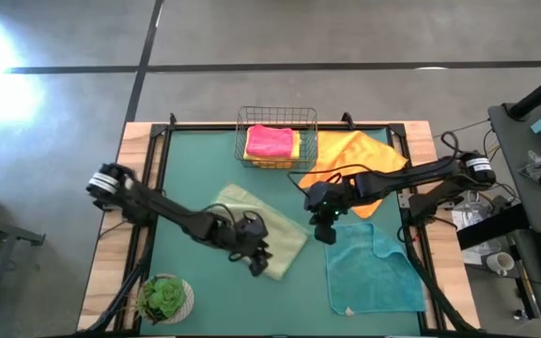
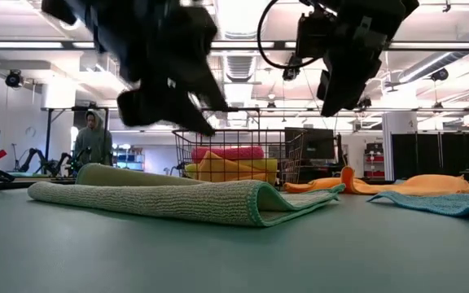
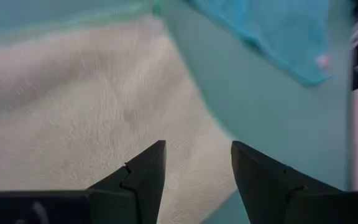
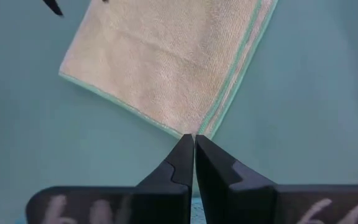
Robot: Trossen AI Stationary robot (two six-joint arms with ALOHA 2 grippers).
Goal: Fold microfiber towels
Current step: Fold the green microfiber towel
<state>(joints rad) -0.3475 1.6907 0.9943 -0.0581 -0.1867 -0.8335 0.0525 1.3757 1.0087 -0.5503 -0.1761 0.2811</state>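
My left gripper hovers empty, jaws apart, over the sage towel lying folded mid-table. My right gripper hangs closed nearby (holding nothing). Next, I judge, comes another fold or the teal towel.

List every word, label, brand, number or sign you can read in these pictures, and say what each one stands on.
None can be read.
Sage green towel, teal towel, orange towel, pink towel: plain, no tag showing but a small unreadable one on the teal.
Wire basket and green mat: no markings.
Monitor in the room behind: screen dark, nothing legible.
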